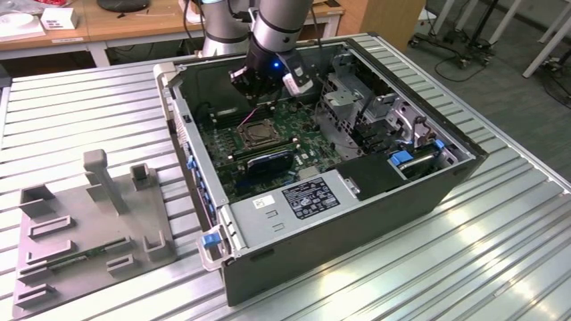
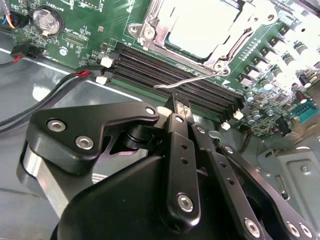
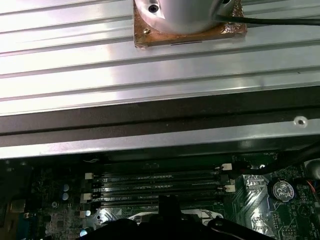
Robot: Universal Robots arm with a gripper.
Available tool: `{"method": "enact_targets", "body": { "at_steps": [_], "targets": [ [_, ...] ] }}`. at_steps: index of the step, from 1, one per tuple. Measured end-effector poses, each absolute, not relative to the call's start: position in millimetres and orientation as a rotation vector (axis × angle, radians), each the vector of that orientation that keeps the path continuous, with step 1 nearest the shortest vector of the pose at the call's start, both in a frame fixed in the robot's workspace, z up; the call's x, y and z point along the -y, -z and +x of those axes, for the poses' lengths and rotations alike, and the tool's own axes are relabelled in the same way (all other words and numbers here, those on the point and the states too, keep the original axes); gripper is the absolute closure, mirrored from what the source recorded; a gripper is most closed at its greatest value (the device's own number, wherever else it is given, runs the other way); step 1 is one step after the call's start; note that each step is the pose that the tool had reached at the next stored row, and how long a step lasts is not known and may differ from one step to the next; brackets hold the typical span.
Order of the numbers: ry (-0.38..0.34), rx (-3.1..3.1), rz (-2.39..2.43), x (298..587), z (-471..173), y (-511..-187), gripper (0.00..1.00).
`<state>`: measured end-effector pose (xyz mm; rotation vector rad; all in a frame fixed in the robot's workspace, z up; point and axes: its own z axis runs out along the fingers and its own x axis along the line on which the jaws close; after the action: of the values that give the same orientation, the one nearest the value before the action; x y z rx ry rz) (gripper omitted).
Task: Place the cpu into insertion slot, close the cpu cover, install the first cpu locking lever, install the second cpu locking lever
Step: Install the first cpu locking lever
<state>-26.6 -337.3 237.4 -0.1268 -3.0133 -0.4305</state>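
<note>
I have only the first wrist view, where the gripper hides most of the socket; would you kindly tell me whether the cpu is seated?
Observer: Yes; in the second wrist view the cpu lies flat and seated, silvery top up.
Operator: Thank you. Is the cpu cover down?
Observer: It looks closed: the cpu cover lies flat around the chip.
Operator: And the locking levers?
Observer: One thin wire lever has its free end out over the memory slots.
</note>
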Motion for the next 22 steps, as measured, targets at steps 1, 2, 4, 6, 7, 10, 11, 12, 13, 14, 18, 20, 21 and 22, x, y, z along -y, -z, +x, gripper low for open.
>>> {"method": "enact_targets", "body": {
  "at_steps": [1, 2, 4, 6, 7, 10, 11, 12, 13, 14, 18, 20, 21, 22],
  "targets": [
    [0.43, 3.013, -0.114, 338, -27, -237, 0.89],
    [0.429, 3.012, -0.1, 338, -27, -237, 0.89],
    [0.427, 3.01, -0.069, 338, -27, -236, 0.89],
    [0.424, 3.009, -0.053, 338, -27, -235, 0.89],
    [0.423, 3.009, -0.046, 338, -27, -234, 0.89],
    [0.422, 3.008, -0.035, 338, -27, -228, 0.89],
    [0.421, 3.008, -0.032, 338, -27, -226, 0.89],
    [0.42, 3.008, -0.03, 338, -27, -225, 0.89],
    [0.419, 3.008, -0.029, 338, -27, -223, 0.89],
    [0.418, 3.008, -0.029, 338, -27, -222, 0.89],
    [0.415, 3.009, -0.028, 338, -27, -218, 0.89],
    [0.414, 3.009, -0.028, 338, -27, -216, 0.89],
    [0.413, 3.009, -0.029, 338, -27, -214, 0.89],
    [0.412, 3.009, -0.029, 338, -27, -213, 0.89]
  ]
}}
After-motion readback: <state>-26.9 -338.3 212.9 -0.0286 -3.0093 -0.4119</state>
